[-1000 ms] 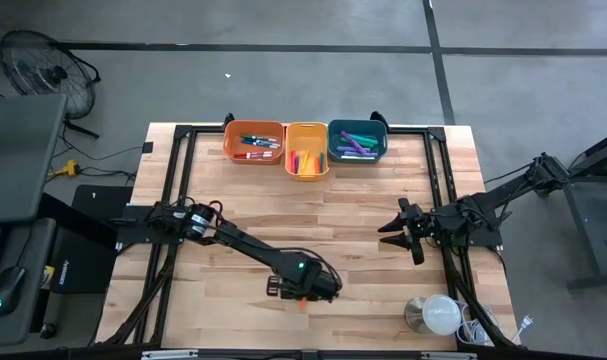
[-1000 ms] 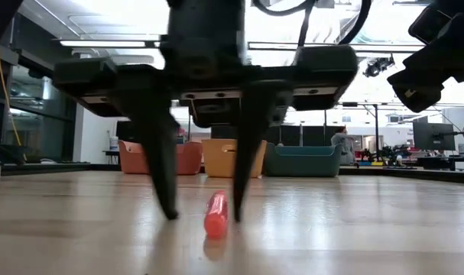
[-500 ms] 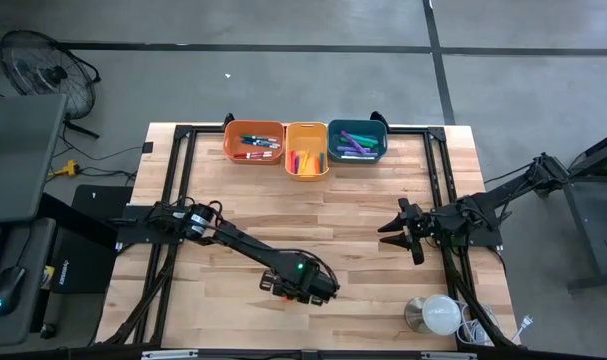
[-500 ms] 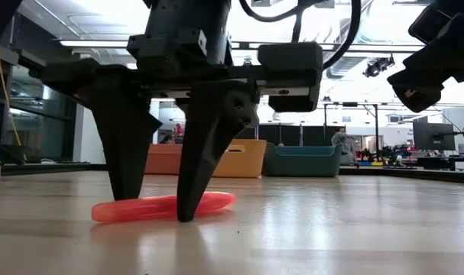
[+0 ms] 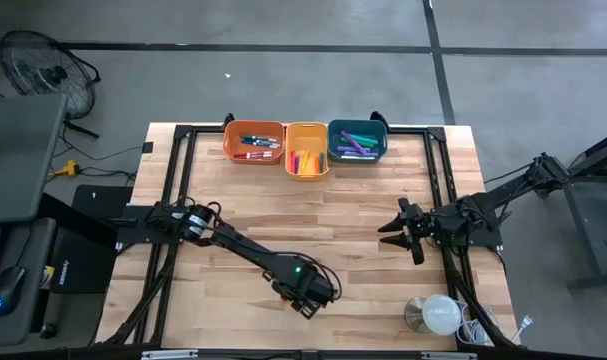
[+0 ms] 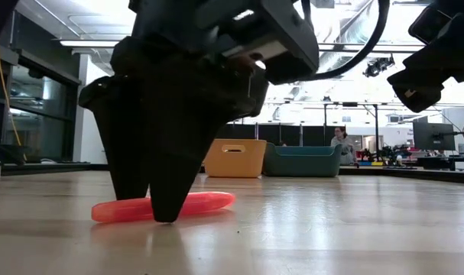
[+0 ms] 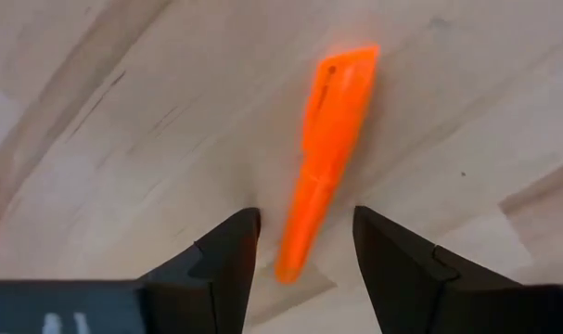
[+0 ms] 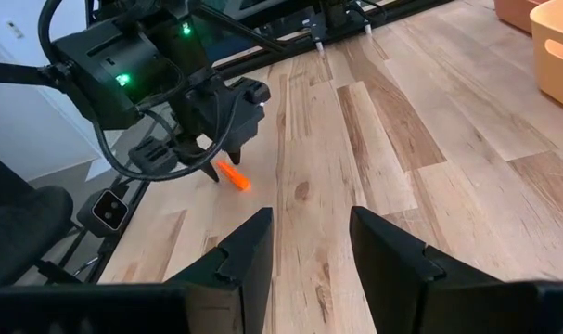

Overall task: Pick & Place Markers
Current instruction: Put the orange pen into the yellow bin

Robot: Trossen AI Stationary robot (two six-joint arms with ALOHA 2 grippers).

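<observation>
An orange marker lies flat on the wood table near its near edge, also seen in the low view and the right wrist view. My left gripper points straight down over it and is open. Its two fingers stand on either side of the marker's narrower end, with a gap showing on each side. My right gripper waits open above the table's right side. More markers lie in the orange bin, the yellow bin and the teal bin at the far edge.
Black frame rails run along the table's left and right sides. A white round object with a cable sits at the near right corner. Bare wood lies between the bins and the grippers. A person sits far behind the table.
My left gripper has rolled about its downward axis while staying in place. The orange marker has turned about flat on the table: in the low view it first pointed end-on at the camera and now lies crosswise. It has kept that lie over the last half second.
</observation>
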